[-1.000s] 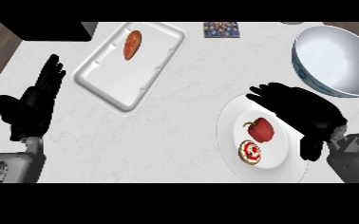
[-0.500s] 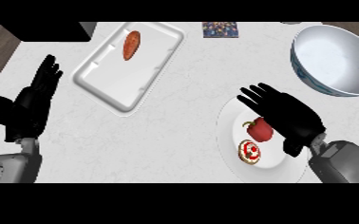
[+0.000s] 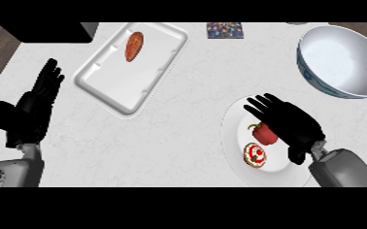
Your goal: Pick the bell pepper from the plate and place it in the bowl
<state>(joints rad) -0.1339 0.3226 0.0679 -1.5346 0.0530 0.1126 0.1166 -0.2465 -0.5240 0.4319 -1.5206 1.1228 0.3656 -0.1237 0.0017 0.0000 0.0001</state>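
Right hand (image 3: 290, 123) hovers over the round white plate (image 3: 237, 126) at lower right, fingers spread, holding nothing. The red bell pepper (image 3: 264, 133) sits on that plate just beside the palm, above a small round red-and-white item (image 3: 254, 155). The large white bowl (image 3: 334, 60) waits at upper right. The risk: closing fingers could nudge the pepper away across the plate. Left hand (image 3: 36, 106) rests open at left edge.

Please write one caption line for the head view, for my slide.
Right hand open above the red bell pepper on the white plate; bowl waits beyond.
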